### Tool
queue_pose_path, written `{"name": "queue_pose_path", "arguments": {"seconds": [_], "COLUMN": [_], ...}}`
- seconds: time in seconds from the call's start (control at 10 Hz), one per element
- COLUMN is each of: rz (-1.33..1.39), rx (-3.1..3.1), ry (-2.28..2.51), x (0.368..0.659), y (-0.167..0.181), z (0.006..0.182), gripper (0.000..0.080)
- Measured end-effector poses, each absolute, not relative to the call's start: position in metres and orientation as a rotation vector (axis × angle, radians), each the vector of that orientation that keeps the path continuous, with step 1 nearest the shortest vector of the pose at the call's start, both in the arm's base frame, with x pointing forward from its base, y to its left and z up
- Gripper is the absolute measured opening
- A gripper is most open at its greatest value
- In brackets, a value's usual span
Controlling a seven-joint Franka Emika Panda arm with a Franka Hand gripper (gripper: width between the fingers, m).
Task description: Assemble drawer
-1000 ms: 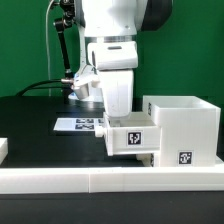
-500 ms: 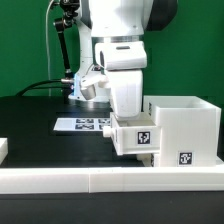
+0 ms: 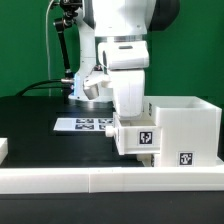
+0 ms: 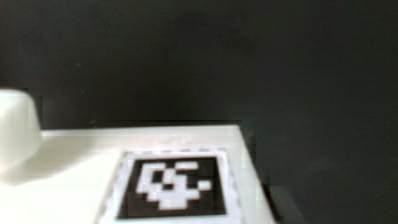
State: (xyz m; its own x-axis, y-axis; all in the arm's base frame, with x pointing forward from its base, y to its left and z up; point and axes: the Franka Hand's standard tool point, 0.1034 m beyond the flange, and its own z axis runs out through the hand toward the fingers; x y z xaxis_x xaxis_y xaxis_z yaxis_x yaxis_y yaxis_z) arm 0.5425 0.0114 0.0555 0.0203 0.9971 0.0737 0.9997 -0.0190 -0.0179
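In the exterior view the arm stands over the middle of the frame, and its gripper [image 3: 130, 108] reaches down onto a small white tray [image 3: 136, 135] — the fingers are hidden behind the white hand and the tray, so I cannot tell whether they clamp it. The tray, with a black-and-white tag facing the camera, sits right of centre, pressed against the cube housing [image 3: 185, 130] at the right side of the frame. The housing rests on the black table [image 3: 30, 125] just behind the low white border wall [image 3: 60, 177]. The marker board [image 3: 82, 124] lies flat left of the tray. The wrist view is blurred — a tagged white surface of the tray [image 4: 169, 185] over dark table.
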Motion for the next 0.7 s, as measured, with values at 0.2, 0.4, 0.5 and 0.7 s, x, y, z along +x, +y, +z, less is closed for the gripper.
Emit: {"name": "queue_pose_path", "arguments": {"seconds": [0.2, 0.4, 0.5, 0.7], "rz": [-0.073, -0.091, -0.089, -0.086], "rx": [-2.225, -2.26, -2.266, -2.281], "ry": [-2.135, -2.119, -2.116, -2.118], "x": [0.544, 0.546, 0.547, 0.55], "y": [0.01, 0.012, 0.014, 0.011], "z": [0.058, 0.067, 0.073, 0.09], "gripper": [0.0282, 0.059, 0.059, 0.0644]}}
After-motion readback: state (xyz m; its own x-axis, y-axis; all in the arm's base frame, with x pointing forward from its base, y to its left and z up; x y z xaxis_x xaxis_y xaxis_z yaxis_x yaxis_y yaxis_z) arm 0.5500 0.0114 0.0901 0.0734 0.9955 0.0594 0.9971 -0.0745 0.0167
